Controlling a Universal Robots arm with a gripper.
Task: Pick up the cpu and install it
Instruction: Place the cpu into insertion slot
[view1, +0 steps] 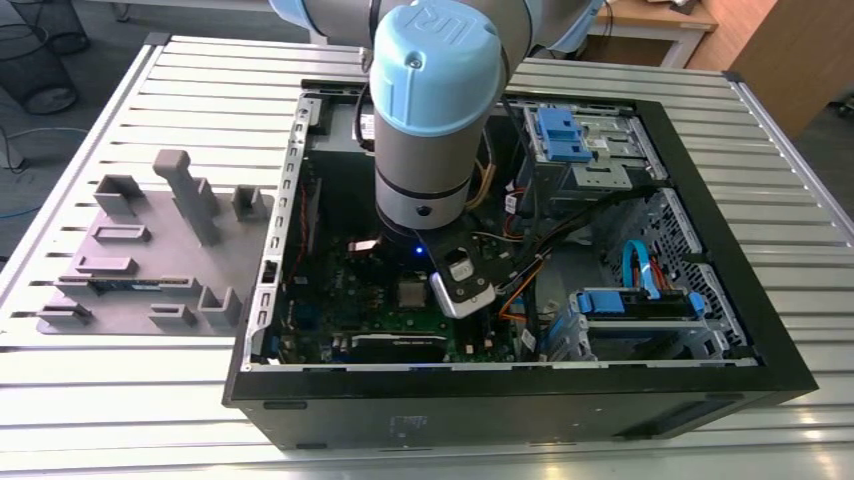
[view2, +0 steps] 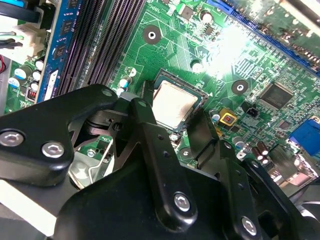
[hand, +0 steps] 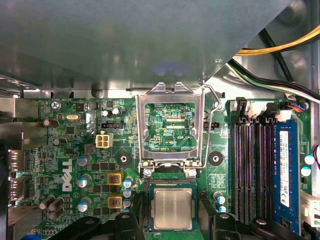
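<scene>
While the hinged lid (hand: 172, 125) stands swung open, the cpu (hand: 172, 208) lies flat in its socket on the green motherboard (hand: 75, 150). The claw (hand: 173, 221) hovers just over it, its fingers (hand: 127, 227) spread apart, one on either side of the chip.

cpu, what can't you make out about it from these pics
- Whether the cpu is fully seated: its underside is hidden by its own metal top, in both wrist views.
- The cpu's near edges: covered by the tool, in the second wrist view.
- In the exterior view, the arm hides much of the motherboard, and the cpu is too small to judge.
</scene>
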